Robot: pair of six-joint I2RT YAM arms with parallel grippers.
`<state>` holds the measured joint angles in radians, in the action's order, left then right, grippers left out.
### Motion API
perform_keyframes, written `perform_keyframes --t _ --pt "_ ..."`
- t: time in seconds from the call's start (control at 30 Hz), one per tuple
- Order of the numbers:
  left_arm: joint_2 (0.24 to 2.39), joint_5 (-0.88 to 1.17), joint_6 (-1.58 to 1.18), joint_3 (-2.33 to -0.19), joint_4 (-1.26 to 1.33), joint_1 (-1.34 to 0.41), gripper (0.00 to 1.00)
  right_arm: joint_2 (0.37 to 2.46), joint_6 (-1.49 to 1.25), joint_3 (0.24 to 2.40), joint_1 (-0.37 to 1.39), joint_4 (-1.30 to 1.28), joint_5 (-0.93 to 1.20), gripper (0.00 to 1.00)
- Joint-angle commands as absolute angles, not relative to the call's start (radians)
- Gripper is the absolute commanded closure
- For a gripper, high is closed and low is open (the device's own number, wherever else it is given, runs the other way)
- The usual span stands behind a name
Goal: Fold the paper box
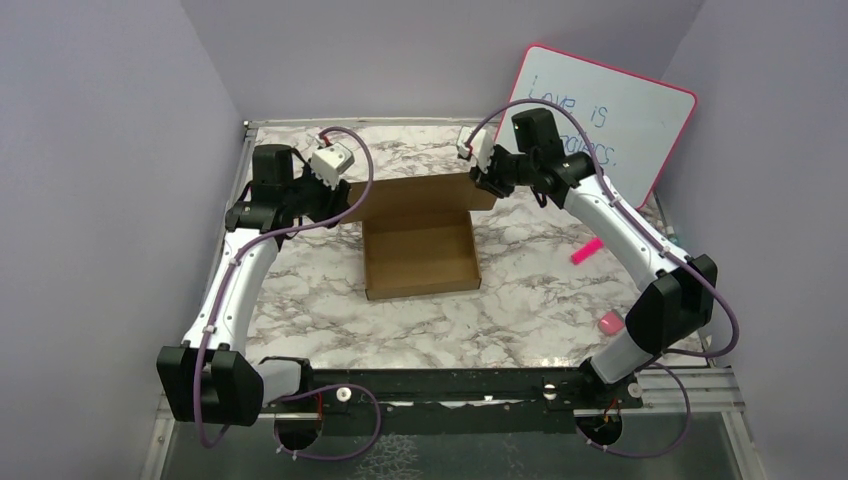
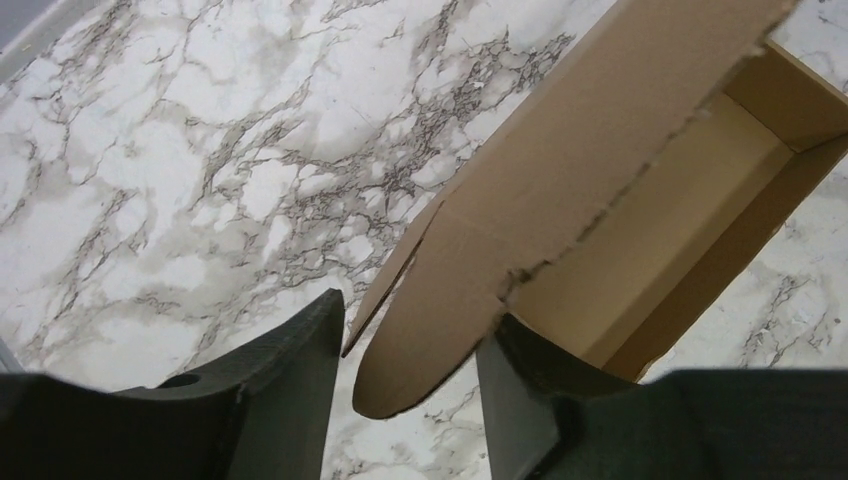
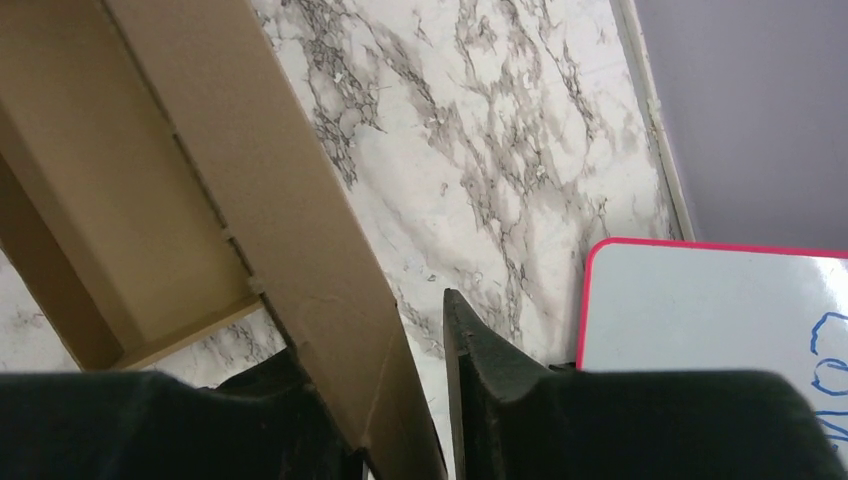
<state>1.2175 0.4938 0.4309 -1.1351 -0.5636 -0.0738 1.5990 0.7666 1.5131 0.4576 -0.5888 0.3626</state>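
Note:
The paper box [image 1: 420, 262] is a shallow brown cardboard tray in the middle of the marble table, with its lid panel [image 1: 415, 194] raised along the far side. My left gripper [image 1: 338, 198] is at the lid's left end. In the left wrist view a rounded tab [image 2: 440, 330] lies between the jaws of the left gripper [image 2: 415, 312], touching the right finger, with a gap on the left. My right gripper [image 1: 487, 180] is at the lid's right end. There the cardboard flap [image 3: 330, 300] lies against the left finger of the right gripper [image 3: 372, 330], a narrow gap from the right one.
A pink-framed whiteboard [image 1: 600, 115] leans against the back right wall, close behind the right gripper, and also shows in the right wrist view as the whiteboard [image 3: 700, 310]. A pink marker [image 1: 586, 251] and a small pink block [image 1: 609, 322] lie to the box's right.

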Motion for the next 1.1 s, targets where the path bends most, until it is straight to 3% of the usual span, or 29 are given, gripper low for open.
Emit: perform_keyframes --t 0.0,0.13,0.33,0.63,1.07 --pt "1.202 0.538 0.531 -1.164 -0.531 -0.075 0.44 1.587 0.763 1.495 0.443 -0.551 0.358 0.63" --pt "1.178 0.524 0.621 -1.154 -0.525 -0.076 0.36 1.558 0.775 1.476 0.417 -0.545 0.369 0.57" --pt "1.189 0.585 0.717 -1.162 -0.525 -0.075 0.34 1.539 0.785 1.453 0.390 -0.532 0.416 0.57" --pt "1.251 0.643 0.846 -1.236 -0.601 -0.070 0.34 1.569 0.794 1.486 0.386 -0.558 0.452 0.66" --pt "1.354 0.714 0.906 -1.309 -0.717 -0.059 0.50 1.597 0.795 1.505 0.386 -0.568 0.464 0.86"
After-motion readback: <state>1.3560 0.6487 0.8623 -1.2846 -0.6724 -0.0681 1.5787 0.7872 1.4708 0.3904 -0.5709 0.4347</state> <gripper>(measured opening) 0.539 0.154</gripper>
